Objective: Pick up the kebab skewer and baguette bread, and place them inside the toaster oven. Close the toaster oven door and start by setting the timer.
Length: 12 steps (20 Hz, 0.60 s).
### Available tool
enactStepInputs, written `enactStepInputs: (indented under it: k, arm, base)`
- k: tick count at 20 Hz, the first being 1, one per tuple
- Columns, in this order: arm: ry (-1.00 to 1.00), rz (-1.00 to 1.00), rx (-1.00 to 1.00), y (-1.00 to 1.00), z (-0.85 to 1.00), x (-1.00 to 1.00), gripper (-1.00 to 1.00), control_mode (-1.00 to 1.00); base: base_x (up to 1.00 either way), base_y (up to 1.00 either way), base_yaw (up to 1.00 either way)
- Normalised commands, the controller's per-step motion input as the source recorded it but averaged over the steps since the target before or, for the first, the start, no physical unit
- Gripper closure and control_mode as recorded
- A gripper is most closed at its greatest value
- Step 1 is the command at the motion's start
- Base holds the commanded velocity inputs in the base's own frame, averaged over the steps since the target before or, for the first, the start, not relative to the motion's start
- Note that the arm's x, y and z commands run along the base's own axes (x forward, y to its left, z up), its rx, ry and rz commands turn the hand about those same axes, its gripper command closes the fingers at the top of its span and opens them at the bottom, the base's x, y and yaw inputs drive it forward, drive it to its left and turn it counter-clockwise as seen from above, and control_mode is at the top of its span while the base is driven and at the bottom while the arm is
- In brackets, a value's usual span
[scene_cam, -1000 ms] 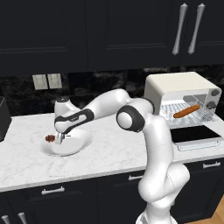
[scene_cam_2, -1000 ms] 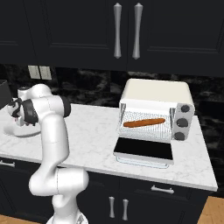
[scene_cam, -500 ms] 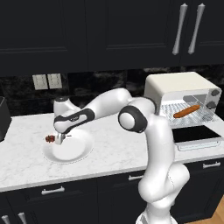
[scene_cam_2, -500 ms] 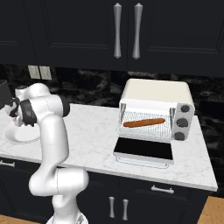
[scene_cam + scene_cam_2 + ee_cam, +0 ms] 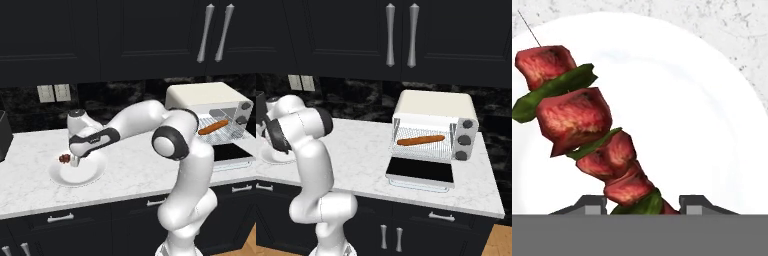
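The kebab skewer (image 5: 587,125) looks light and stiff along its thin stick, but the meat chunks and green pepper slices are lumpy and probably a bit slick, so I would take hold across a chunk near one end, squeezing gently so nothing slides off the stick. It sits over the white plate (image 5: 712,125) on the worktop (image 5: 135,170), well apart from the toaster oven (image 5: 433,112), whose door (image 5: 420,171) lies folded down with the baguette bread (image 5: 421,140) already on the rack inside.

The gripper (image 5: 643,204) points down over the plate, and its two fingers (image 5: 592,204) stand on either side of the skewer's lower end, part closed around it (a grip seems likely, though whether the pads are truly pressing the meat I cannot tell from here). From the left base view the arm reaches far out to the left, elbow bent, wrist (image 5: 90,141) low above the plate rim, with the skewer's chunks (image 5: 64,158) poking out beside the hand.
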Motion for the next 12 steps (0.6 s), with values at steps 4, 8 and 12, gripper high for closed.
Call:
enactStepInputs:
  k: [4, 8, 12]
  arm:
    - [-0.1, -0.15, 0.0, -0.66, 0.38, -0.37, 1.0, -1.0]
    - [-0.04, -0.24, 0.0, -0.74, 0.46, -0.19, 1.0, -1.0]
    - [0.0, -0.34, 0.0, -0.94, 0.54, -0.32, 1.0, -1.0]
  base:
    - [0.0, 0.0, 0.0]
    - [0.0, 0.0, 0.0]
    - [0.0, 0.0, 0.0]
